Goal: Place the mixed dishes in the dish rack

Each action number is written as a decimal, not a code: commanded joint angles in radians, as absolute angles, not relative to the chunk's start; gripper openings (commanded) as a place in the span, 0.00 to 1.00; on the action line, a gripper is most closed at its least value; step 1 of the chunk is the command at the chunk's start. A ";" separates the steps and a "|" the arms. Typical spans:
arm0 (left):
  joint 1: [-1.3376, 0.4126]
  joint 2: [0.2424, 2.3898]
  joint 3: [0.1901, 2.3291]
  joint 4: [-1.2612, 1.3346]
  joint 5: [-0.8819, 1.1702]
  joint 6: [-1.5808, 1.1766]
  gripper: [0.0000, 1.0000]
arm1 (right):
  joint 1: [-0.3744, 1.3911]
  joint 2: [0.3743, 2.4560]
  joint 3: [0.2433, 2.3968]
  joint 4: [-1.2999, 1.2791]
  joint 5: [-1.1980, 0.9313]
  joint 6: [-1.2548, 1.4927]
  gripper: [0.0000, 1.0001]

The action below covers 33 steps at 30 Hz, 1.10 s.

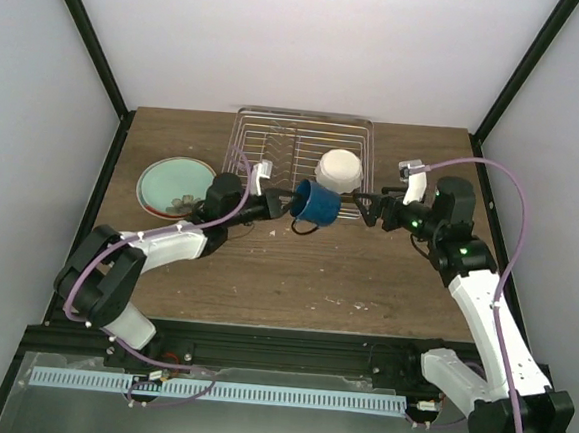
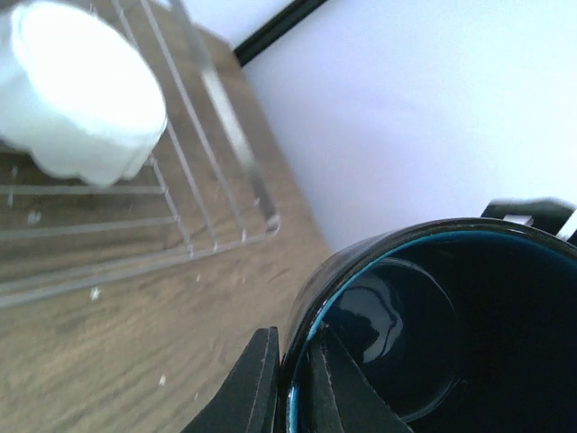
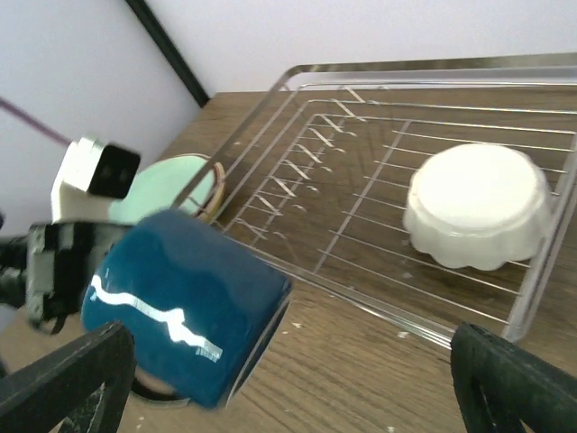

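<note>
So far 1 white dish (image 1: 338, 168) is seated in the dish rack (image 1: 275, 140), the blue mug (image 1: 318, 203) is pinched at the rack's near edge by the left jaws, right jaws spread wide, plates (image 1: 172, 182) left outside.

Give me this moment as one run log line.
left gripper: shut on mug rim | mug: tilted at rack front | right gripper: open, beside mug | dish: inverted in rack

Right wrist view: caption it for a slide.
Left gripper holds blue mug at the rack edge, white dish inside.
</note>
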State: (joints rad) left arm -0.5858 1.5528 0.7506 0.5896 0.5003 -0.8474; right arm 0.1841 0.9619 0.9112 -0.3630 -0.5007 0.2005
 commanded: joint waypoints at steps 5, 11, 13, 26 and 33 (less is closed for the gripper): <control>-0.535 1.570 0.797 0.957 0.538 -1.002 0.00 | 0.168 0.957 0.804 -0.219 -0.807 0.300 0.93; -0.535 1.733 0.786 1.319 0.552 -1.223 0.00 | 0.171 0.993 0.724 -0.057 -0.961 0.389 0.87; -0.538 1.787 0.788 1.399 0.546 -1.267 0.00 | 0.172 0.995 0.711 -0.030 -0.968 0.397 0.86; -0.587 1.801 0.834 1.307 0.494 -1.201 0.00 | 0.234 1.122 0.648 0.134 -0.985 0.444 0.79; -0.632 1.782 0.859 1.228 0.467 -1.142 0.00 | 0.272 1.172 0.645 0.207 -0.970 0.459 0.74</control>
State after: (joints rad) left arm -0.6102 1.8320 0.8116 1.1778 0.4950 -1.1847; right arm 0.2462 1.1591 0.6384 0.1234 -0.9726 0.4435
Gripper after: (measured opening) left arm 0.101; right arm 0.751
